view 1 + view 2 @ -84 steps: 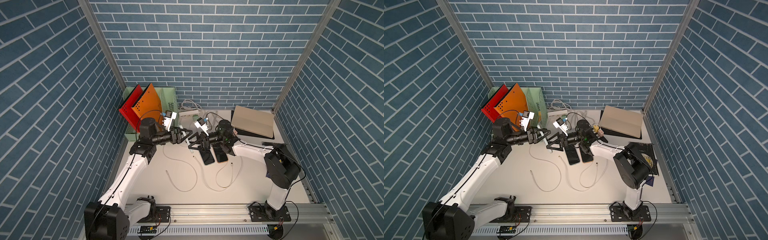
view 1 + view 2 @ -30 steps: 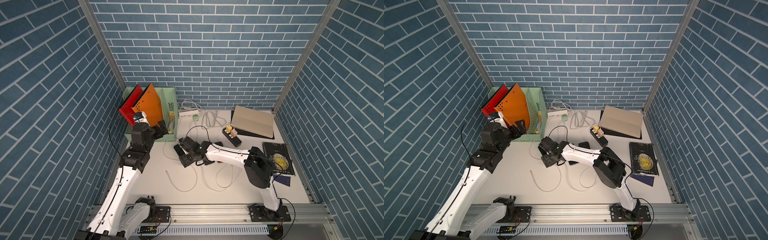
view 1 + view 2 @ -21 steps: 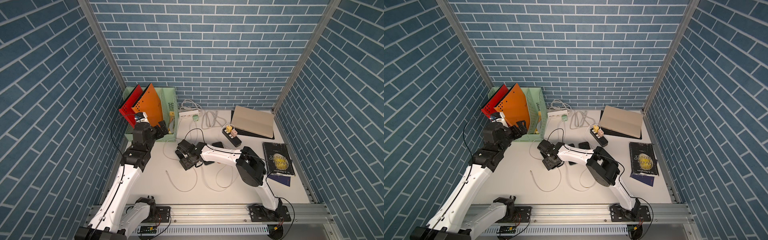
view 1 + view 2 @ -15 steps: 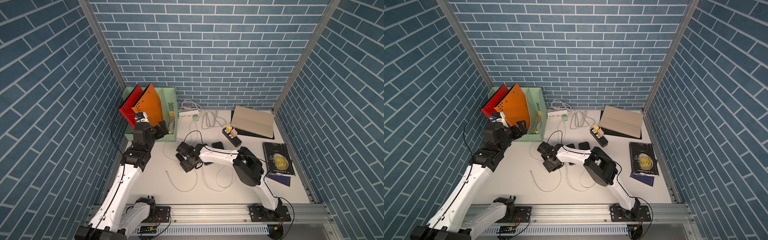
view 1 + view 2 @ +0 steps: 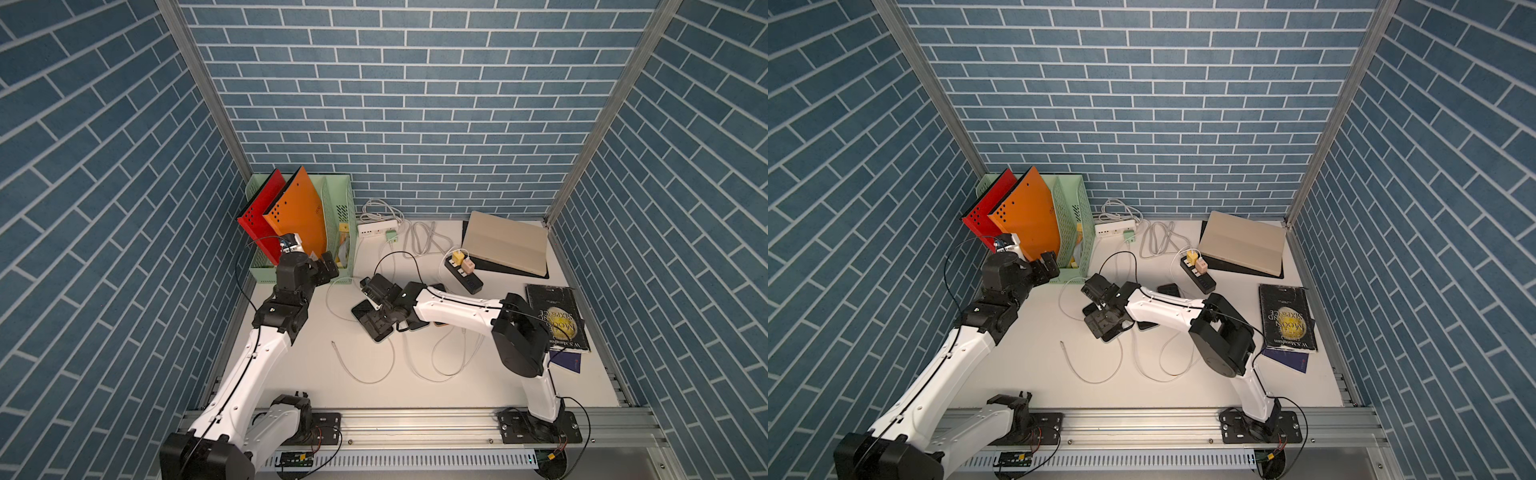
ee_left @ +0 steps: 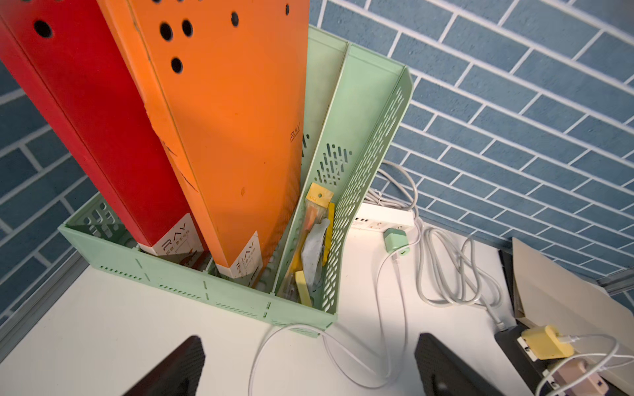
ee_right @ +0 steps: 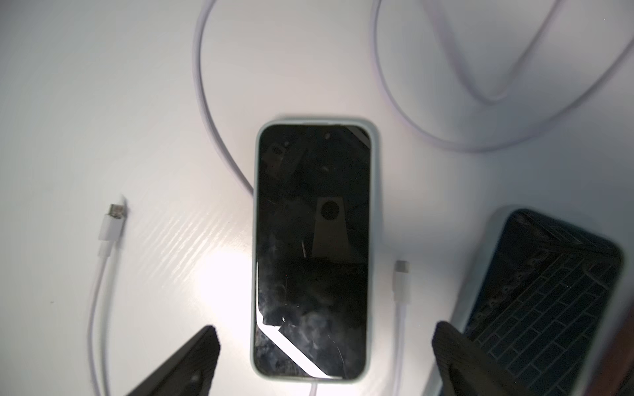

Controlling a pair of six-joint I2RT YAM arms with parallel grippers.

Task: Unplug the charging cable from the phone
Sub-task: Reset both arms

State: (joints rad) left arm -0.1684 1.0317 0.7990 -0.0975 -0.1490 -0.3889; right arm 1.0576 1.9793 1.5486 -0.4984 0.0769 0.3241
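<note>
A phone [image 7: 312,250] in a pale case lies face up on the white table, its screen dark. A white charging cable [image 7: 313,389] leaves the middle of its near short edge and looks plugged in. My right gripper [image 7: 326,329] hovers open over that end, one black finger [image 7: 192,360] on each side and clear of the case. In both top views the right gripper [image 5: 376,320] [image 5: 1100,322] hangs over the phone at mid-table. My left gripper [image 6: 310,339] is open and empty, held in front of the green file holder [image 5: 340,232], far from the phone.
Two loose white cable ends [image 7: 113,223] [image 7: 401,277] lie either side of the phone. A second phone [image 7: 542,291] lies close beside it. Behind are a white power strip [image 5: 376,228], a black strip with chargers [image 5: 463,270], a beige laptop [image 5: 505,241] and a book [image 5: 557,316].
The right arm has come down and is still moving over the phone, and its jaws have spread wider. The left arm has pulled back from mid-table to the file holder.
</note>
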